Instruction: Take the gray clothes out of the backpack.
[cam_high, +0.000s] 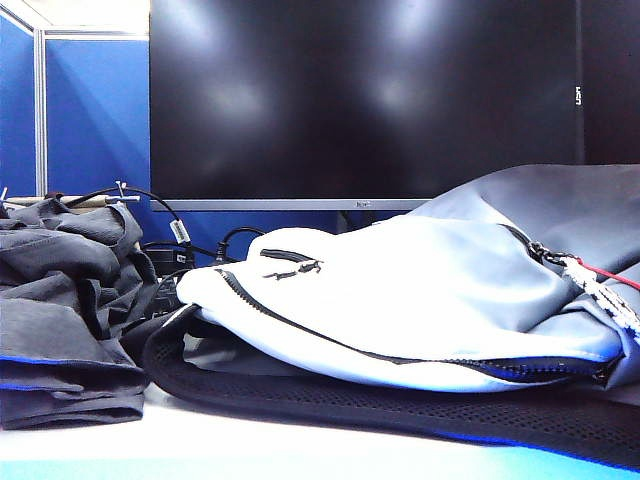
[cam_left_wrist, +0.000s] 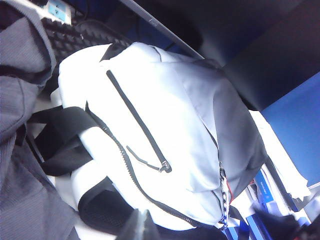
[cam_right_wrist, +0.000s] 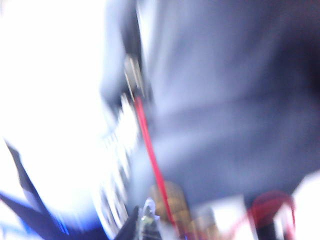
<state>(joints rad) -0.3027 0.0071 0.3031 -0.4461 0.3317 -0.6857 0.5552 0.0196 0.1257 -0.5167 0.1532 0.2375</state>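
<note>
- Gray clothes (cam_high: 65, 300), a soft dark gray knit heap with many folds, lie outside the bag on the white tabletop (cam_high: 200, 445), at the left of my exterior view.
- Beside them lies the large pale gray-white smooth-fabric backpack (cam_high: 400, 300) on its black mesh padding (cam_high: 350, 400); whether heap and bag touch, I cannot tell.
- My left wrist view shows the bag's black zipper (cam_left_wrist: 135, 182) and a red-white zipper cord (cam_left_wrist: 226, 197).
- Left gripper (cam_left_wrist: 142, 225): I see only its tips at the frame edge, pressed together in front of the backpack, holding nothing.
- Right gripper (cam_right_wrist: 145, 222): the picture is badly blurred; tips pressed together near the red cord, no contact confirmed.
- Behind everything stands a large black monitor (cam_high: 360, 100).
</note>
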